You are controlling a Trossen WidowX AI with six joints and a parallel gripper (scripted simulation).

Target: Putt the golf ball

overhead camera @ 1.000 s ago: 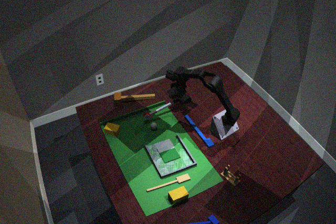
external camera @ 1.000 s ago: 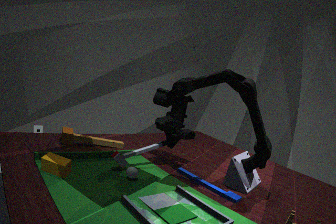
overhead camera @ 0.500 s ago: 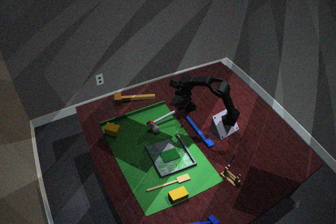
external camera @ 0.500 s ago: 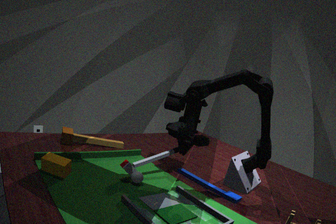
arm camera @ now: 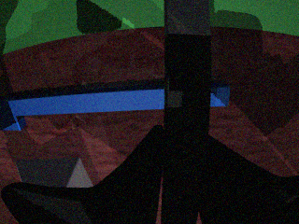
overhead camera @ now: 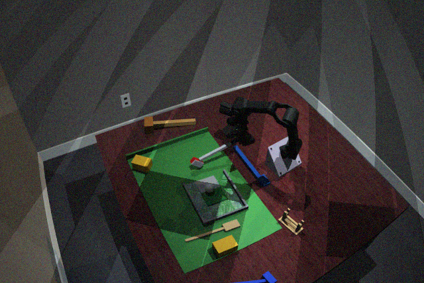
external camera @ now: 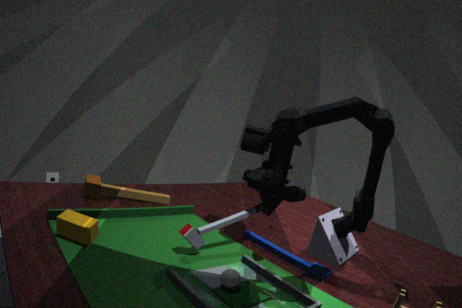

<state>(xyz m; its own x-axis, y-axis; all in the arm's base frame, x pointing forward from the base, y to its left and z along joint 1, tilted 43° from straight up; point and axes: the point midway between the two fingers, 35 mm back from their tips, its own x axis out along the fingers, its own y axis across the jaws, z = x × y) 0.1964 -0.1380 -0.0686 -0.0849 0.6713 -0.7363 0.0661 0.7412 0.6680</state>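
The putter (overhead camera: pixel 209 155) sits just below the middle of the top view, its grey shaft slanting up to the right and its red-tipped head (external camera: pixel 190 234) hanging over the green mat (overhead camera: pixel 171 201), lifted clear with a shadow beneath it in the exterior view. The gripper (external camera: pixel 266 206) is closed tight on the upper end of the shaft, at the mat's right edge; in the wrist view the shaft (arm camera: pixel 187 19) runs straight up the frame from between the dark jaws.

The ball (overhead camera: pixel 209 189) rests on the raised green (overhead camera: pixel 214 195), a dark-framed platform right of centre on the mat; in the exterior view the ball (external camera: pixel 229 277) shows at the bottom of the frame, next to the pale ramp (external camera: pixel 208 273).

A blue club (overhead camera: pixel 250 166) lies on the red-brown table (overhead camera: pixel 342 183) just right of the mat, between the putter and the arm's white base (overhead camera: pixel 275 162). Two yellow blocks sit on the mat, one (overhead camera: pixel 142 162) at its upper left corner and one (overhead camera: pixel 224 244) near its lower edge, with a tan paddle (overhead camera: pixel 215 230) between the platform and the lower block. An orange club (overhead camera: pixel 169 122) lies above the mat. A small wooden stand (overhead camera: pixel 291 222) sits right of the mat's lower corner.
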